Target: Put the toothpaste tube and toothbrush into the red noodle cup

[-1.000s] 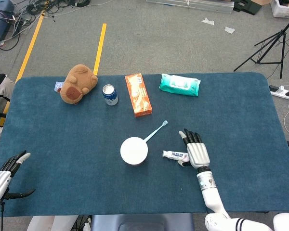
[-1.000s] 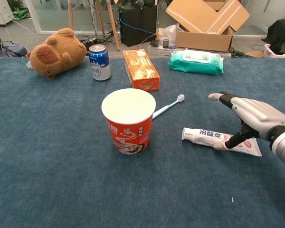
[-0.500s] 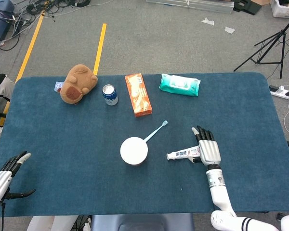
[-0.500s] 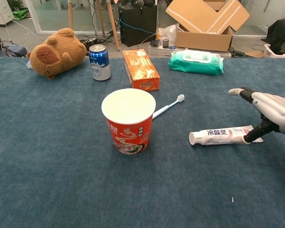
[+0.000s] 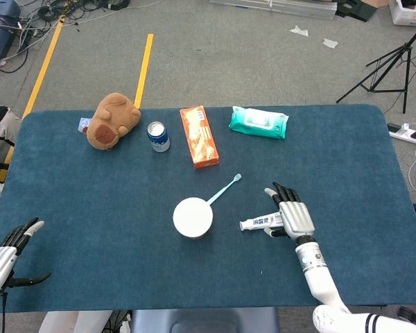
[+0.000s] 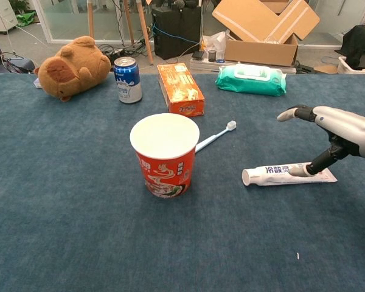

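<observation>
A: Starting far left of the red noodle cup (image 5: 193, 217): what's the left hand (image 5: 5, 258) doing?

B: Palm at the table's (image 5: 90, 208) near corner, fingers spread apart, nothing in them. Only the head view shows it.

A: Back row?

B: Beyond the cup, left to right: brown plush toy (image 6: 71, 66), blue drink can (image 6: 128, 79), orange box (image 6: 180, 89), green wipes pack (image 6: 251, 79). All well apart from the cup.

A: Cup itself?

B: Upright, mouth open, nothing visible inside. Toothbrush (image 6: 214, 137) lies flat on the cloth just beyond-right of it, handle end running behind the rim, head pointing away toward the wipes.

A: And the tube?

B: Toothpaste tube (image 6: 286, 174) lies flat to the right of the cup, cap end facing the cup, crimped tail away from it.

A: Right hand (image 6: 331, 131)?

B: Over the tube's tail half. Fingers (image 6: 298, 112) extended and apart, not wrapped around anything. The pale-tipped thumb comes down at the tube's near side near its middle; the rest are raised off it. Touching, not gripping.
</observation>
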You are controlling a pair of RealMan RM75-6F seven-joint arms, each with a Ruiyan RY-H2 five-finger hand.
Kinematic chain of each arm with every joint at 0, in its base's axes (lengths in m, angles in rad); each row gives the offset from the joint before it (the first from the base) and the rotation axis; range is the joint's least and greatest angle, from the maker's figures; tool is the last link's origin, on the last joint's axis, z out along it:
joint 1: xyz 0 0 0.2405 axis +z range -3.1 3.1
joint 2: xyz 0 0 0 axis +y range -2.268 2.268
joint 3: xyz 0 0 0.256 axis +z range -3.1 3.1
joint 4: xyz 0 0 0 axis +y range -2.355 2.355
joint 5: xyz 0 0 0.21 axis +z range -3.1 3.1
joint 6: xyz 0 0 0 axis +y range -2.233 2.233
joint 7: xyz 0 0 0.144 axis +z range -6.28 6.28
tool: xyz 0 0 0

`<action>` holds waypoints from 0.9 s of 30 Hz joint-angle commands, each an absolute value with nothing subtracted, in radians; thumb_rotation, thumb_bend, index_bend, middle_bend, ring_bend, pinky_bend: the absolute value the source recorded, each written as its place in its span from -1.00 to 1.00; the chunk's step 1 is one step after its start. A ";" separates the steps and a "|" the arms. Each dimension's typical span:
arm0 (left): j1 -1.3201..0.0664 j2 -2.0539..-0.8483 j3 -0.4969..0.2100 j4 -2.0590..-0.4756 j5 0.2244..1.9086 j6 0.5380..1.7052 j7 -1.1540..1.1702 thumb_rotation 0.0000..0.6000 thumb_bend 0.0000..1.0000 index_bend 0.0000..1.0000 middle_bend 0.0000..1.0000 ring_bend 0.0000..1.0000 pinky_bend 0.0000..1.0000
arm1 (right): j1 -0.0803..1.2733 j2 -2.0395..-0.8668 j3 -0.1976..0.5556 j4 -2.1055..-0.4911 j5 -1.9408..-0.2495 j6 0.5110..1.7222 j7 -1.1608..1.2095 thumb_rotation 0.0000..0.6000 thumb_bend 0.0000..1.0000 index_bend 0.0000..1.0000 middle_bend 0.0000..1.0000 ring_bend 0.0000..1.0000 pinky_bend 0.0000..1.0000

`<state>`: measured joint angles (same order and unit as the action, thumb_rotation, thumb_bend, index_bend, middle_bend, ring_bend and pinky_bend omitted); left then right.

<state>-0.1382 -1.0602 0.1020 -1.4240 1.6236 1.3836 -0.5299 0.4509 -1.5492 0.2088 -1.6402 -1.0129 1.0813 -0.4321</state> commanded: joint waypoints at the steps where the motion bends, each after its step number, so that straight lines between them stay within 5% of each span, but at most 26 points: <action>1: -0.138 -1.060 0.103 -1.423 1.623 1.382 -0.529 1.00 -1.00 -1.00 -1.00 -1.00 -1.00 | 0.474 -1.541 0.209 -1.653 -0.988 1.059 -0.450 1.00 -0.70 -0.64 -1.00 -1.00 -0.86; 13: -0.133 -1.065 0.107 -1.413 1.619 1.378 -0.537 1.00 -1.00 -1.00 -1.00 -1.00 -1.00 | 0.517 -1.534 0.183 -1.667 -0.927 1.016 -0.463 1.00 -0.42 -0.63 -1.00 -1.00 -0.86; 27: -0.133 -1.070 0.109 -1.411 1.618 1.371 -0.534 1.00 -1.00 -1.00 -1.00 -1.00 -1.00 | 0.544 -1.503 0.145 -1.702 -0.874 1.001 -0.471 1.00 -0.41 -0.53 -1.00 -1.00 -0.88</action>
<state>-0.1328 -1.0700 0.1094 -1.4113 1.6182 1.3705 -0.5342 0.5429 -1.5027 0.1463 -1.7026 -0.8748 1.0018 -0.4715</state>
